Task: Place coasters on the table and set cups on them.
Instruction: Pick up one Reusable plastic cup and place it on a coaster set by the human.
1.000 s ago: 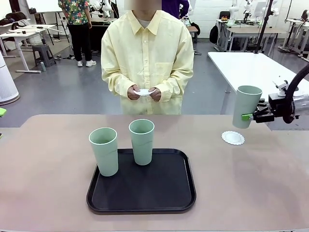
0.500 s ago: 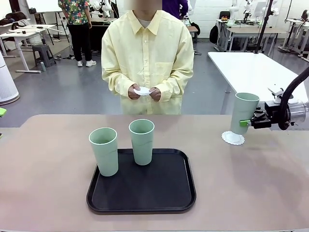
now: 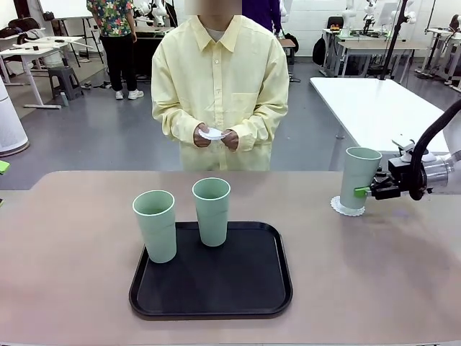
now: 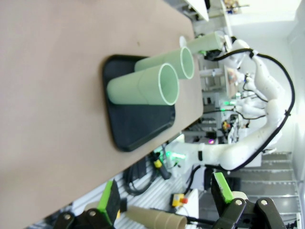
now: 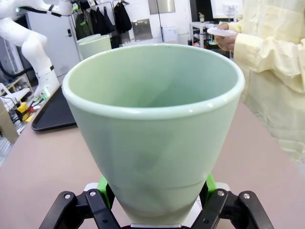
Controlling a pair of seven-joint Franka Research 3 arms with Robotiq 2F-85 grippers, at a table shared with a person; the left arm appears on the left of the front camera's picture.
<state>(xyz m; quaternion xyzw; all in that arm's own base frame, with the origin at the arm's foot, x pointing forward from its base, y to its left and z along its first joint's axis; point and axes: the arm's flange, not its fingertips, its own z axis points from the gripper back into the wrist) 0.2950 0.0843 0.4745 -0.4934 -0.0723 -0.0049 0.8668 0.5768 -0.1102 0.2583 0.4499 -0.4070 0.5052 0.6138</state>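
My right gripper [image 3: 365, 192] is shut on a pale mint-green cup [image 3: 358, 177], held upright with its base down on a white lacy coaster [image 3: 338, 207] at the table's [image 3: 72, 238] right side. In the right wrist view that cup [image 5: 152, 119] stands between the green pads [image 5: 103, 184]. Two more cups [image 3: 155, 225] [image 3: 212, 210] stand on the black tray [image 3: 238, 285]. The person holds another coaster [image 3: 213, 134] in both hands. My left gripper [image 4: 166, 194] is open and bare, off the table's end, looking at the tray [image 4: 138, 121] and the cups [image 4: 143, 87].
The person in a yellow shirt [image 3: 220, 79] stands at the far edge, hands at waist height. A white rectangular table [image 3: 374, 101] lies behind the right arm. Bare tabletop lies to the left of the tray and between the tray and the right cup.
My right gripper has come down and slightly left with the cup, bringing its base from well above the coaster onto it. The person and the two tray cups have stayed put.
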